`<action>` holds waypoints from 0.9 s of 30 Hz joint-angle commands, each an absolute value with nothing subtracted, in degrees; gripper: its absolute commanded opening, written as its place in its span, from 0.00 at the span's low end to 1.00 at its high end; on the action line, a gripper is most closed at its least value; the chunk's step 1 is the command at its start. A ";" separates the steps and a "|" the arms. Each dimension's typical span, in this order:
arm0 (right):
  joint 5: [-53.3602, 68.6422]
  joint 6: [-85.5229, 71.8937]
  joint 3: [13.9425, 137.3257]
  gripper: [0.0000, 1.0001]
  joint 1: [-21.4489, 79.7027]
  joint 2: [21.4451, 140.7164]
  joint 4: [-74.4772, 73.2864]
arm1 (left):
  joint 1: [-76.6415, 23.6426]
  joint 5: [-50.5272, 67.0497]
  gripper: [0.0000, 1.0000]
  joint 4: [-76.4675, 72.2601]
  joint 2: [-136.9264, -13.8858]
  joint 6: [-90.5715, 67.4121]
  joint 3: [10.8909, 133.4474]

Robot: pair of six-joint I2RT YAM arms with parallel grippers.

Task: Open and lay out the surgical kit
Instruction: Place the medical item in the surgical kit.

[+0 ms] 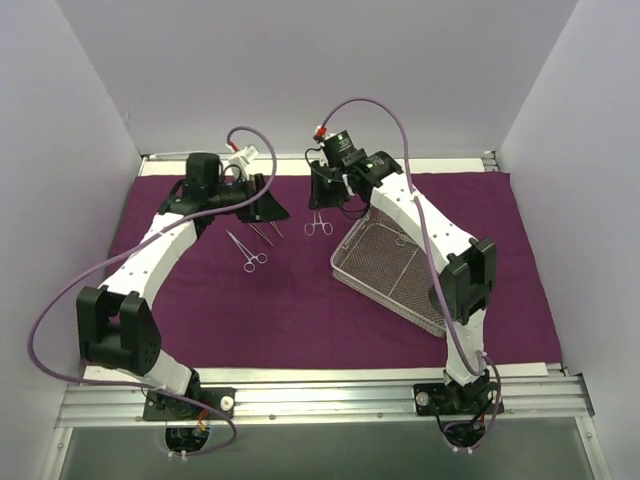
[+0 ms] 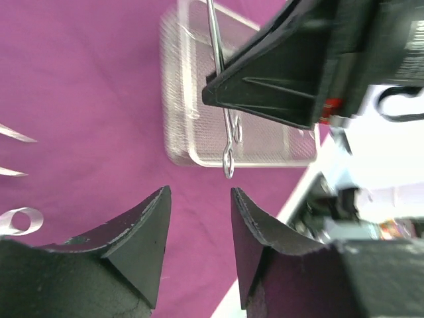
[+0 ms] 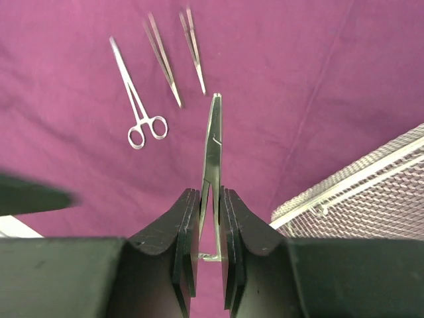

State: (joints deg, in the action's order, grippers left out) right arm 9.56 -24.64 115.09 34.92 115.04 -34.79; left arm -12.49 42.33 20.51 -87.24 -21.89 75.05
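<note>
Your left gripper (image 2: 200,192) hangs with its jaws apart and nothing between them, over the far part of the purple cloth wrap (image 1: 300,310), which lies spread open across the table. On the cloth just to the base side of this gripper lie the loose forceps (image 3: 136,106), rings toward the bases. The two tweezers (image 3: 163,63) lie beside them, nearly under the left fingers.

Just to the right of it, and not touching it, is your right gripper (image 3: 209,195). Its fingers are pressed together on the held forceps (image 3: 213,142), a thin silver pair that runs straight out past the fingertips. From the left wrist you see the rings hanging below the grip. The lower end hangs well clear of the cloth. Seen from this gripper, the loose forceps and the tweezers lie off to its left, well clear of the pair it grips.

To the right of the right gripper and back toward its base sits the wire-mesh tray (image 1: 385,265). It rests on the cloth, askew to the cloth's edges, and the right arm crosses above it. The ring handles of an instrument show in the visible part of the tray.
</note>
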 commanded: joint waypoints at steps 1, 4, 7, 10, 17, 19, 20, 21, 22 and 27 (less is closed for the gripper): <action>7.56 -16.53 114.52 0.00 35.33 107.59 -35.16 | -15.38 49.48 0.50 19.34 -88.76 -22.50 77.96; 8.35 -15.91 115.13 0.00 35.33 107.23 -35.77 | -17.66 50.62 0.52 18.46 -90.61 -23.73 78.48; 8.79 -16.17 115.14 0.00 35.25 106.61 -35.60 | -18.81 50.97 0.54 14.87 -90.79 -26.80 77.96; 9.23 -16.44 114.96 0.00 35.33 106.44 -35.16 | -19.16 52.11 0.54 12.66 -91.14 -29.09 77.87; 10.55 -16.78 113.29 0.00 35.24 105.91 -33.75 | -19.42 53.35 0.54 8.35 -91.40 -32.86 76.03; 10.90 -17.14 112.94 0.00 35.24 105.56 -33.14 | -20.03 53.79 0.54 7.21 -91.84 -33.22 75.94; 11.07 -17.23 112.85 0.00 35.24 105.47 -32.96 | -20.21 53.44 0.54 7.29 -92.11 -33.22 76.02; 11.42 -17.23 112.94 0.00 35.33 105.47 -32.87 | -20.39 53.35 0.54 7.29 -92.37 -33.31 76.11; 11.51 -17.23 113.11 0.00 35.33 105.47 -32.87 | -20.39 53.26 0.53 7.21 -92.63 -33.40 76.29; 11.86 -17.49 113.47 0.00 35.33 105.73 -32.78 | -21.00 52.65 0.48 10.35 -94.65 -32.09 78.74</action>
State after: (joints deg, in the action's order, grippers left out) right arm 10.98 -17.54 112.90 35.57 108.57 -34.02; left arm -20.58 51.88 10.24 -93.56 -33.06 75.24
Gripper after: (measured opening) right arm 0.151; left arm 0.489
